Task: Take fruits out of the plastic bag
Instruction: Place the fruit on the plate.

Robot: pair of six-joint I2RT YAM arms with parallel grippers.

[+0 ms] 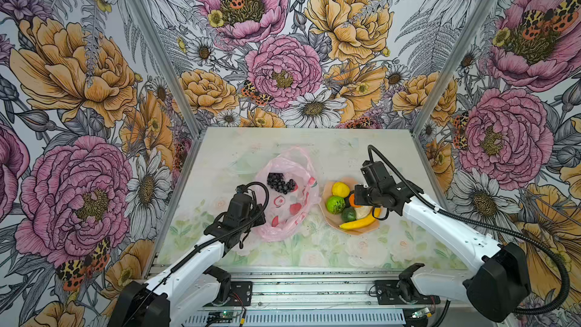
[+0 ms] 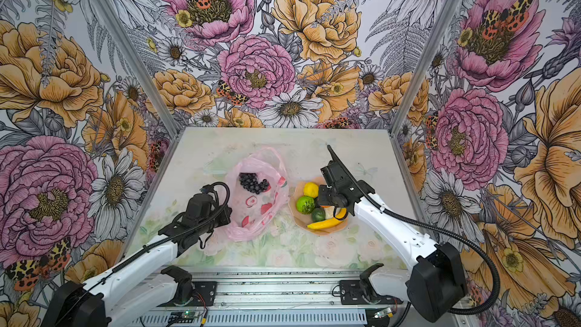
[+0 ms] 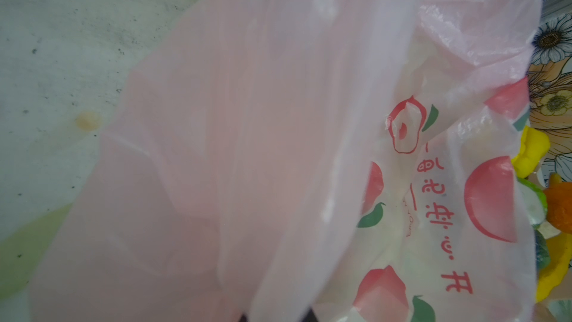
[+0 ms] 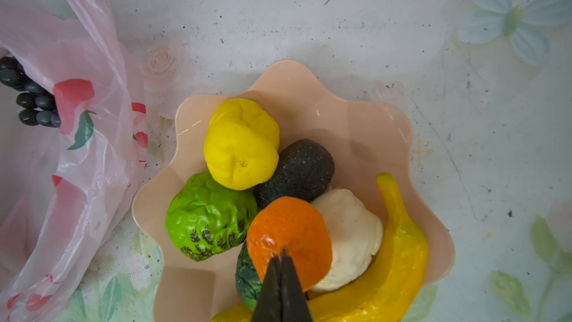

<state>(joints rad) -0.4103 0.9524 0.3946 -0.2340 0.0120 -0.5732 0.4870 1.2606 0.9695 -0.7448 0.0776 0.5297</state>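
Note:
The pink plastic bag (image 1: 289, 212) lies open mid-table with the dark grape bunch (image 1: 280, 183) inside it. My left gripper (image 1: 263, 217) is at the bag's left edge, shut on its film, which covers the jaws in the left wrist view (image 3: 277, 317). The other fruits sit in a peach dish (image 4: 356, 113): lemon (image 4: 241, 147), lime (image 4: 207, 215), banana (image 4: 399, 258), cream lump (image 4: 349, 236), orange piece (image 4: 288, 230), a dark green avocado (image 4: 247, 277). My right gripper (image 4: 280, 254) is shut, its tips above the orange piece.
A blackish rough fruit (image 4: 297, 168) also lies in the dish. The dish (image 1: 361, 232) stands just right of the bag, almost touching it. Flowered walls close in the table on the left, back and right.

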